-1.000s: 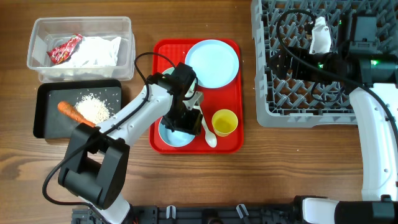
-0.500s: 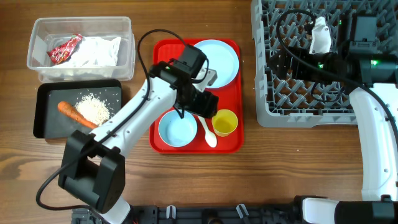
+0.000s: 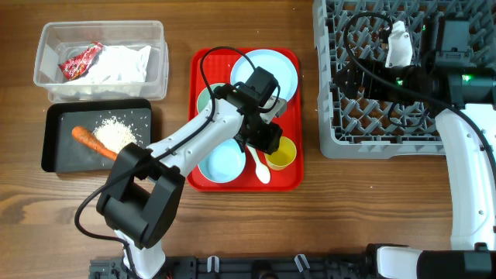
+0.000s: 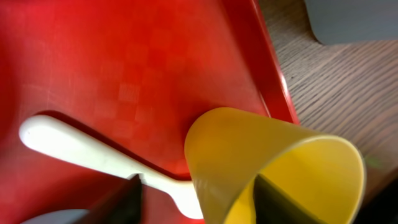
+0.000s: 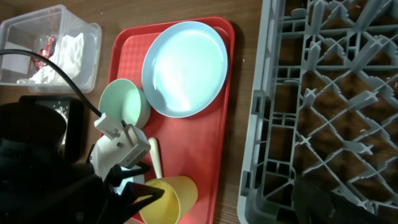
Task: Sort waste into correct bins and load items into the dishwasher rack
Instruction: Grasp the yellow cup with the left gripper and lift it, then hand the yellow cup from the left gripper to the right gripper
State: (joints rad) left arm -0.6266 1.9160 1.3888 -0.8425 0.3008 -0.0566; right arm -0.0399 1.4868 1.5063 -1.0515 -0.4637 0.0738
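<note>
On the red tray (image 3: 205,70), seen from overhead, you had one light-blue plate (image 3: 267,71), one pale-green bowl (image 3: 203,101) half hidden by the left arm, one light-blue bowl (image 3: 217,164), one yellow cup (image 3: 283,155) and one white spoon (image 3: 261,169). The left gripper (image 3: 270,141) sat at the cup's rim. The right gripper (image 3: 353,81) hung over the dishwasher rack (image 3: 387,136); its jaws were wide open.

At your left wrist the jaws stood wide, one finger (image 4: 267,202) inside the cup (image 4: 280,162), the other beside the spoon (image 4: 87,152).

From your right wrist, the plate (image 5: 183,65), green bowl (image 5: 124,102) and cup (image 5: 168,199) lay beside the rack (image 5: 329,93).
</note>
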